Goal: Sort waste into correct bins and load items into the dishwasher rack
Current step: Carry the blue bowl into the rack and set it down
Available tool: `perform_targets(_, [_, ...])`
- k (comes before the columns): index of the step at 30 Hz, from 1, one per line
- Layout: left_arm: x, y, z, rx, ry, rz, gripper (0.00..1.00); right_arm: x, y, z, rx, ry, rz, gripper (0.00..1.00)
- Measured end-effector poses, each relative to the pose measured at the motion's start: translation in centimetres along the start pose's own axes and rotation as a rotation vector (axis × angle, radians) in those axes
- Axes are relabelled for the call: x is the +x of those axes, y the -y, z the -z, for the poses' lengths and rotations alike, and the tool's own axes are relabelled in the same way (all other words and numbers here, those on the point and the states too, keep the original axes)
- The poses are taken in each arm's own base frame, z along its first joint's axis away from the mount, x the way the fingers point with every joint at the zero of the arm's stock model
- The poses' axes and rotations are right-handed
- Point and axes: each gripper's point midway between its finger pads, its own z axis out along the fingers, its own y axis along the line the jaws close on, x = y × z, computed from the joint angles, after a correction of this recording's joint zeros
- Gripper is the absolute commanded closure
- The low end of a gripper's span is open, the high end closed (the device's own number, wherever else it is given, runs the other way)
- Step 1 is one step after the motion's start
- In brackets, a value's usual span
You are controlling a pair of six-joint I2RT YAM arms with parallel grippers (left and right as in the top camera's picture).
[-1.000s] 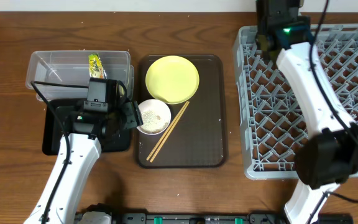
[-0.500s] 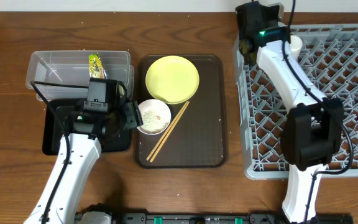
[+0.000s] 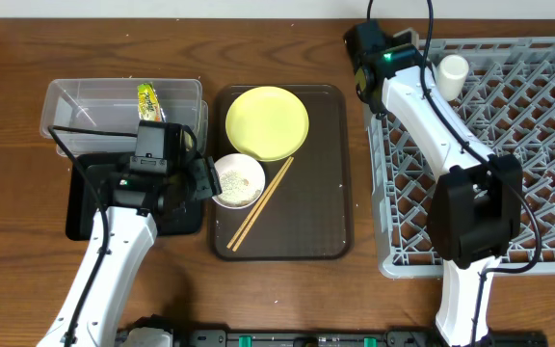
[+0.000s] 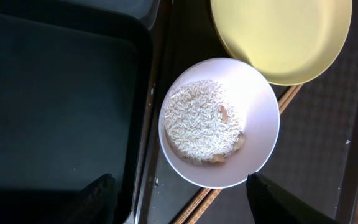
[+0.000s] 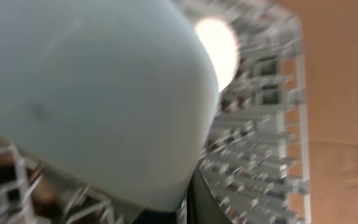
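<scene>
A: Where's the rice (image 4: 197, 121)?
B: In the pink bowl (image 4: 258, 132) on the brown tray (image 3: 321, 193), right at the plate (image 3: 267, 122) edge, chopsticks (image 3: 261, 203) beside it. The left end effector (image 4: 179, 205) hangs over it, fingers spread wide, gripping nothing.
A: And the right end effector (image 3: 362, 60)?
B: At the rack's (image 3: 528, 193) far left corner. A blurred blue bowl (image 5: 86, 93) fills its camera, so whether it grips I can't tell. The cup (image 3: 451, 72) sits in the rack, the wrapper (image 3: 149, 100) in the tub (image 3: 75, 92)

Colours on the wood-brown table (image 3: 258, 289)
Pale-yellow plate (image 3: 267, 122), whitish-pink bowl (image 4: 257, 140), white rice crumbs (image 4: 197, 121), dark brown tray (image 3: 321, 202), grey grid rack (image 3: 547, 154), green-and-yellow wrapper (image 3: 148, 101), black tray (image 3: 81, 210), light blue bowl (image 5: 92, 93).
</scene>
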Motion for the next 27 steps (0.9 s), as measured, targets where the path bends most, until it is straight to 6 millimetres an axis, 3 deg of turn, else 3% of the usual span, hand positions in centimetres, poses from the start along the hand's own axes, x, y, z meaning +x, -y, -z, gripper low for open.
perform_targets(6, [0.0,0.0,0.0,0.000,0.000,0.000,0.30,2.2,-3.2,0.6,-0.206,-0.098,-0.003,0.87])
perform_targets(11, [0.0,0.0,0.0,0.000,0.000,0.000,0.30,2.3,-4.1,3.0,-0.370,-0.106,-0.046,0.64])
perform_targets(13, [0.0,0.0,0.0,0.000,0.000,0.000,0.30,1.9,-3.2,5.1,-0.432,-0.078,-0.076,0.55])
perform_targets(17, [0.0,0.0,0.0,0.000,0.000,0.000,0.30,1.9,-0.3,9.2,-0.531,-0.029,-0.133,0.52])
perform_targets(19, [0.0,0.0,0.0,0.001,0.001,0.000,0.30,2.5,1.4,10.7,-0.578,-0.027,-0.158,0.45])
perform_targets(23, [-0.5,0.2,0.0,0.009,0.019,-0.004,0.30,4.0,3.7,11.2,-0.648,-0.078,-0.215,0.23])
perform_targets(27, [-1.5,1.4,0.0,0.038,0.067,-0.057,0.30,5.1,4.4,10.5,-0.737,-0.154,-0.247,0.14])
